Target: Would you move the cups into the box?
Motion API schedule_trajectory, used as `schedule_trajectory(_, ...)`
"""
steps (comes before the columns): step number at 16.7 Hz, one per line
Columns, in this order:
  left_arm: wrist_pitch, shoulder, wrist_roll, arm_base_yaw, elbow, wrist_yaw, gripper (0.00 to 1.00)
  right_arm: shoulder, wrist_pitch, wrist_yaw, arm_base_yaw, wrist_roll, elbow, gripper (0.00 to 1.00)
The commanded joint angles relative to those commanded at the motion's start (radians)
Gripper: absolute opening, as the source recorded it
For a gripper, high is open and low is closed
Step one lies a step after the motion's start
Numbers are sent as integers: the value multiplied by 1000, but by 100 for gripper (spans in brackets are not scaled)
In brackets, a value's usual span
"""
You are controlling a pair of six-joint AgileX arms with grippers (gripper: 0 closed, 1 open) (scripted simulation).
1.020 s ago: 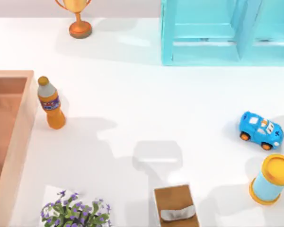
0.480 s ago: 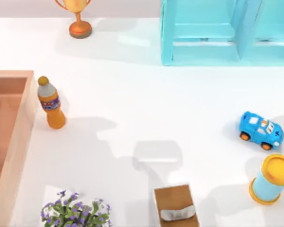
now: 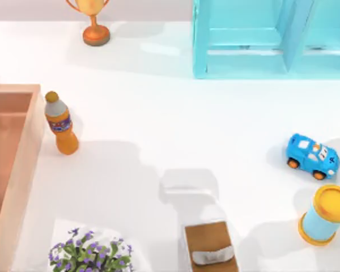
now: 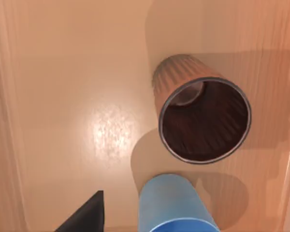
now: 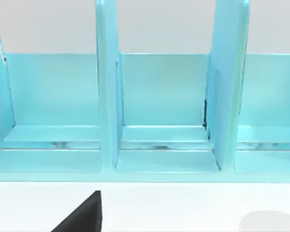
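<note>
On my left wrist feed I am looking down into the box (image 4: 63,96), whose smooth peach-orange wooden floor shows a soft glare patch and faint grain along the thick plank walls. Two cups stand inside it. The brown cup (image 4: 203,118) is a tapered tumbler with fine vertical ribs on its pinkish-brown outside, a thin grey rim and a dark interior. Just beside it is the blue cup (image 4: 171,205), smooth, light blue and cylindrical, partly cut off by the frame edge. A dark wedge of the left hand (image 4: 84,215) sits near the blue cup; I cannot tell whether that hand is open or holding anything.

From above, the box (image 3: 22,164) lies at the left edge of the white tabletop (image 3: 158,124). An orange bottle (image 3: 60,124) with a grey neck stands just beside its right wall. A gold trophy (image 3: 93,20) is at the far edge, and a turquoise shelf unit (image 3: 260,42) of flat panels stands at the far right. A blue toy car (image 3: 311,156) and a yellow-capped blue cylinder (image 3: 324,216) sit at the right, a brown block (image 3: 211,245) and a purple-flowered plant (image 3: 90,254) at the near edge.

My right wrist feed faces the shelf unit (image 5: 159,106), with a dark piece of the right hand (image 5: 82,215) in view; I cannot tell how wide it stands.
</note>
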Motion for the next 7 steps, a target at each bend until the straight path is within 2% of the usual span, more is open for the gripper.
schedule_trajectory(4, -190, 10, -1, -4, 207, -1, 100, 0, 0, 0, 0, 0, 0, 100)
schedule_trajectory(7, -240, 10, -2, -6, 258, -3, 100, 0, 0, 0, 0, 0, 0, 100)
